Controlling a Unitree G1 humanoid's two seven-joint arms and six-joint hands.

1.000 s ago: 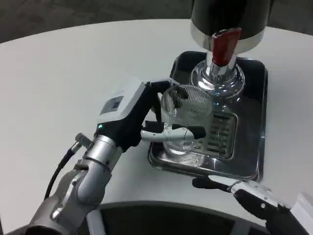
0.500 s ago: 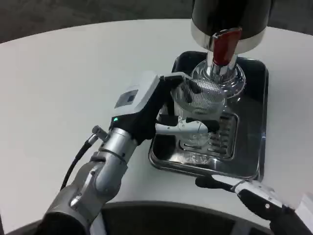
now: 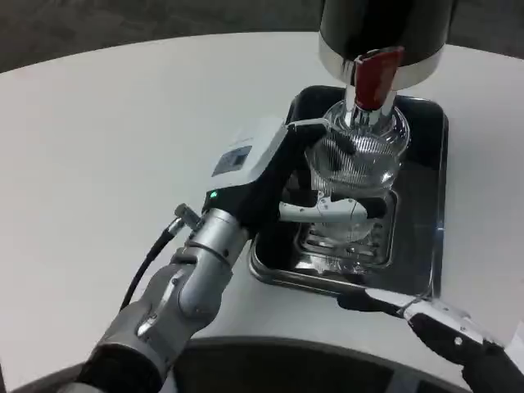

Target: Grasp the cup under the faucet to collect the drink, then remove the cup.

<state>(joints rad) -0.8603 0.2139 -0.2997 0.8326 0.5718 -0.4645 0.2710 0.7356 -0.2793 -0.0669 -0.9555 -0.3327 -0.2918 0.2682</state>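
**Under the faucet, a ribbed cup held over the drip tray**

Over the metal tray (image 3: 426, 270) at the right of the white table (image 3: 123, 139), seen from the head camera, the robot's left hand (image 3: 282, 176) grips a clear ribbed cup (image 3: 354, 176) and holds it directly beneath the chrome faucet (image 3: 366, 115). One finger reaches around the cup's far side and another wraps across its front wall lower down. The cup stands upright, its rim close under the spout, with very little room above it. Its base sits above the slotted grate (image 3: 368, 237) in the middle of the tray; whether it touches the grate cannot be told.

The red tap handle (image 3: 375, 75) juts forward just above the cup, below the dark drum of the dispenser (image 3: 385, 29), which closes off the space behind and above. The tray's raised lip rings the cup on all sides, with the widest free strip of tray to the cup's right. To the left of the tray, the tabletop lies bare and open out to its curved far edge; the silver left forearm (image 3: 184, 286) reaches in from the near left.

At the lower right corner, the right hand (image 3: 438, 323) is held well above the table by the tray's near edge, one dark fingertip pointing left along the lip, holding nothing; how its other fingers lie cannot be made out.
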